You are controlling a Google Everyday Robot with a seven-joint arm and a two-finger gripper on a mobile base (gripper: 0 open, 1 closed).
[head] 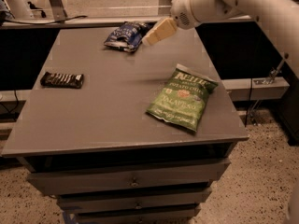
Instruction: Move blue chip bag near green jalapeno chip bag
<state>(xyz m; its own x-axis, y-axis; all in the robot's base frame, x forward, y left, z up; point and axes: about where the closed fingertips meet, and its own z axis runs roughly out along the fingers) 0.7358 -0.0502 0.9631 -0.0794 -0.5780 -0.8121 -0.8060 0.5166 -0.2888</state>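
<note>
The blue chip bag lies crinkled near the far edge of the grey table, a little left of the middle. The green jalapeno chip bag lies flat near the table's front right corner, well apart from the blue bag. My gripper, cream-coloured on the end of the white arm, hangs above the table just right of the blue bag, its tip next to the bag's right end. It holds nothing that I can see.
A dark candy bar with white markings lies near the table's left edge. The table has drawers below its front. A low ledge runs on the right, with speckled floor around.
</note>
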